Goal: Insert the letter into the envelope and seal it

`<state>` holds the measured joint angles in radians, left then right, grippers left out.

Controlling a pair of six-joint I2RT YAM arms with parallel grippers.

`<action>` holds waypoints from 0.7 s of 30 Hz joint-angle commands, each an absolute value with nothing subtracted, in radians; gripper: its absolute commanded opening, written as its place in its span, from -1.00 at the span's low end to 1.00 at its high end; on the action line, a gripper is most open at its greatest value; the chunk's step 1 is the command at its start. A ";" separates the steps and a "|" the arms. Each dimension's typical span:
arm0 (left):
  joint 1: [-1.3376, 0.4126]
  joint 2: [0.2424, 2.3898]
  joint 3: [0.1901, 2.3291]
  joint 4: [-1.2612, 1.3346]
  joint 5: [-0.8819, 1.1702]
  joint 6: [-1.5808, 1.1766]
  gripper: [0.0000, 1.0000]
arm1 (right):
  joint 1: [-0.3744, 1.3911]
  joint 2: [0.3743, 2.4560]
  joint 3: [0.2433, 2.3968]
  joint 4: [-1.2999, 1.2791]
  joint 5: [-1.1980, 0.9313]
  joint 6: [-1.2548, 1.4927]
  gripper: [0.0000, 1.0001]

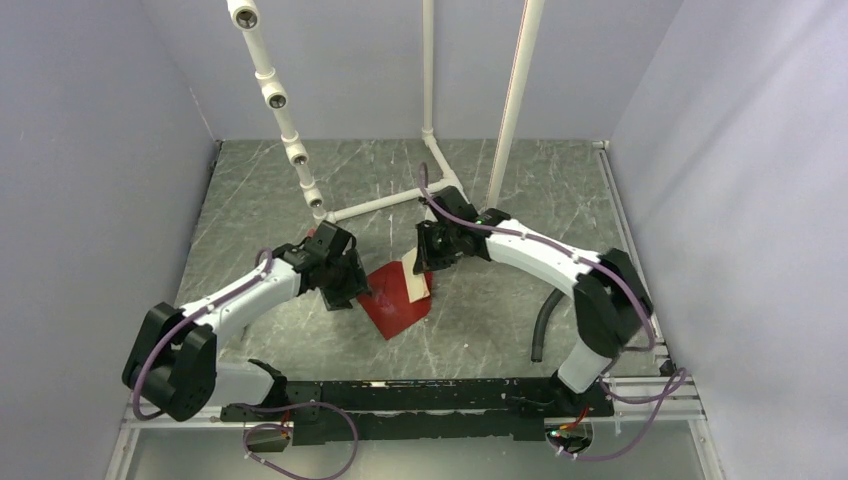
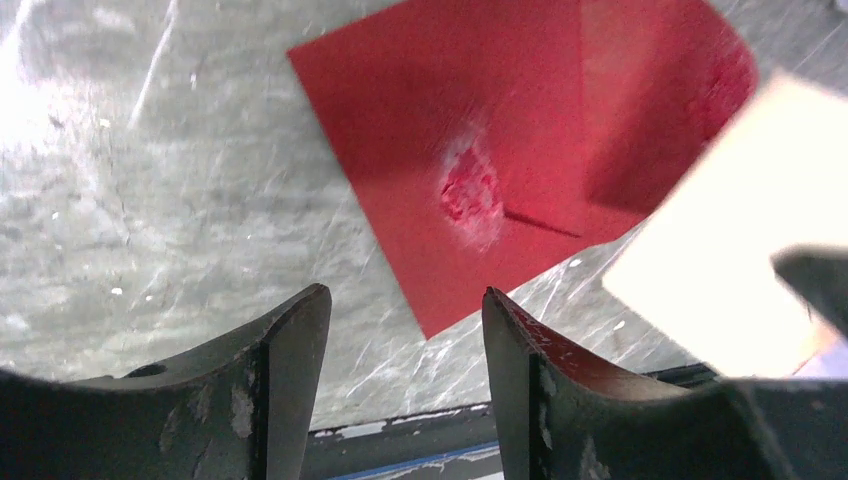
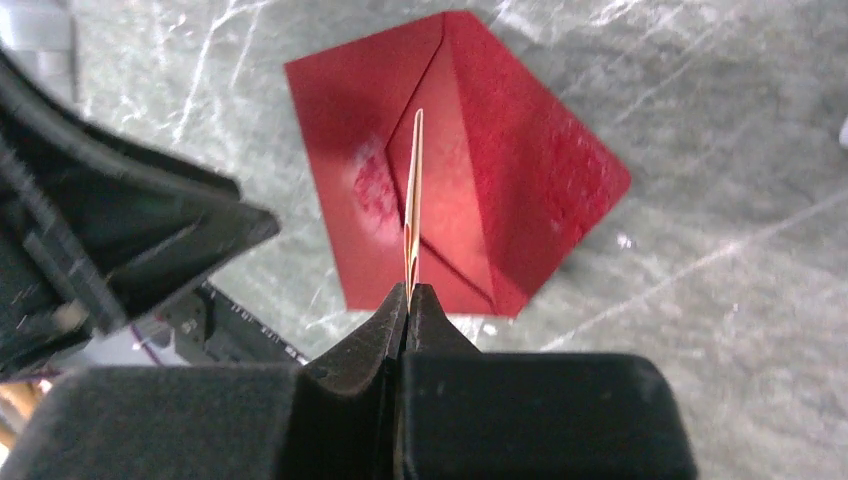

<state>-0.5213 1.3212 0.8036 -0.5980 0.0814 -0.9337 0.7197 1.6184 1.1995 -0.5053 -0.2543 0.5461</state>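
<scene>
Red envelope point(image 3: 540, 170) flat | right gripper point(image 3: 408, 300) pinches letter point(image 3: 413, 190), edge-on in wrist view | left gripper point(image 2: 405, 310) parted

Both arms were reaching inward over the table. The left arm point(image 1: 240, 295) was stretched low, its wrist pitched down; the left fingers point(image 2: 290, 350) stood apart with nothing between them. The right arm point(image 1: 545, 255) was bent at the elbow, wrist also pitched down; the right fingers point(image 3: 385, 335) were pressed together, pinching the letter point(image 3: 413, 190) edge-on at their tips. The two wrists were near each other, not touching.
</scene>
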 commanded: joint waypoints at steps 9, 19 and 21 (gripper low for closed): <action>-0.520 1.269 0.726 -0.621 0.114 -0.938 0.29 | 0.718 1.773 1.181 -0.335 -0.182 0.429 -1.00; -0.520 1.398 0.746 -0.664 0.097 -1.059 0.28 | 0.714 1.746 1.068 -0.216 -0.285 0.349 -1.00; -0.520 1.416 0.756 -0.665 0.101 -1.069 0.26 | 0.715 1.746 1.064 -0.209 -0.302 0.337 -1.00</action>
<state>-0.5213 1.3827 0.7177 -0.6266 0.1196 -1.0168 0.7170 1.7805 1.0740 -0.2890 -0.2504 0.3916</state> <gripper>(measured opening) 0.638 0.010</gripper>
